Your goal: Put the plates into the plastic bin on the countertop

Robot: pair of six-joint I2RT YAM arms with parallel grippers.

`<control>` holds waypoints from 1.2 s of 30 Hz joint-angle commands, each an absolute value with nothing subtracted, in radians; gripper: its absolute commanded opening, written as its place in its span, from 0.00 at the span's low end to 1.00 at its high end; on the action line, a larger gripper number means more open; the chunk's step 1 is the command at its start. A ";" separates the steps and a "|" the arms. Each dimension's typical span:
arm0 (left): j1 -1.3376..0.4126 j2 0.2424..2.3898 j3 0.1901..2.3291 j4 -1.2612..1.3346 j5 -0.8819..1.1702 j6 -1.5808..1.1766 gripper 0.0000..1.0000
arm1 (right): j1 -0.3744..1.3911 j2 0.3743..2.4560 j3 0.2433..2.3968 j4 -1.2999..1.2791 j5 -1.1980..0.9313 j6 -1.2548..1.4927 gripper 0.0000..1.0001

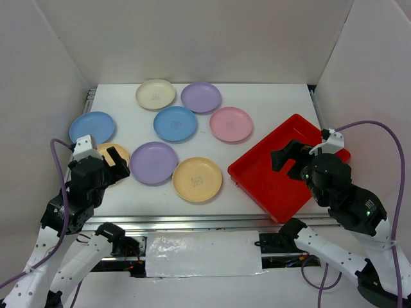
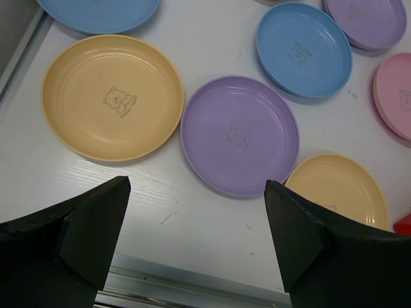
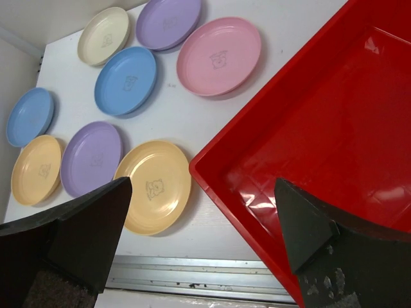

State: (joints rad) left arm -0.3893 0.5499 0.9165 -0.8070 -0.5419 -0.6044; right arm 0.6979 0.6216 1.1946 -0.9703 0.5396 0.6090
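From above, the left gripper [image 1: 103, 155] and right gripper [image 1: 292, 162] are both hanging wide open, the right over the red plastic bin [image 1: 270, 186] at the countertop's [image 1: 270, 96] right. Left wrist: open fingers [image 2: 96, 218] are framing a purple plate [image 2: 239, 135] beside a yellow-orange plate [image 2: 112, 96]. Right wrist: spread fingers [image 3: 96, 218] are straddling the bin's near corner; a pink plate [image 3: 218, 56] is lying near it.

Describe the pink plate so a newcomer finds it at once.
Start at the red plastic bin on the right of the countertop. Just beyond its left corner, right of the central blue plate, lies the pink plate. It is the only pink one.
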 commanded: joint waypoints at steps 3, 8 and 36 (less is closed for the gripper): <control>-0.387 0.565 0.939 -0.779 -0.561 -0.609 0.99 | 0.706 0.627 1.232 -0.980 0.565 0.601 1.00; -0.387 0.569 0.939 -0.779 -0.563 -0.611 0.99 | 0.706 0.637 1.235 -0.950 0.526 0.588 1.00; -0.379 0.624 0.934 -0.758 -0.514 -0.583 0.99 | 0.595 2.356 2.248 -0.714 0.189 0.790 0.85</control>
State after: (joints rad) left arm -0.3870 0.6262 0.9165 -0.8047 -0.5350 -0.6033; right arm 0.6388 2.3821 2.2616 -0.7464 0.2260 0.7223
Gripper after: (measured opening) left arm 0.993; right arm 0.869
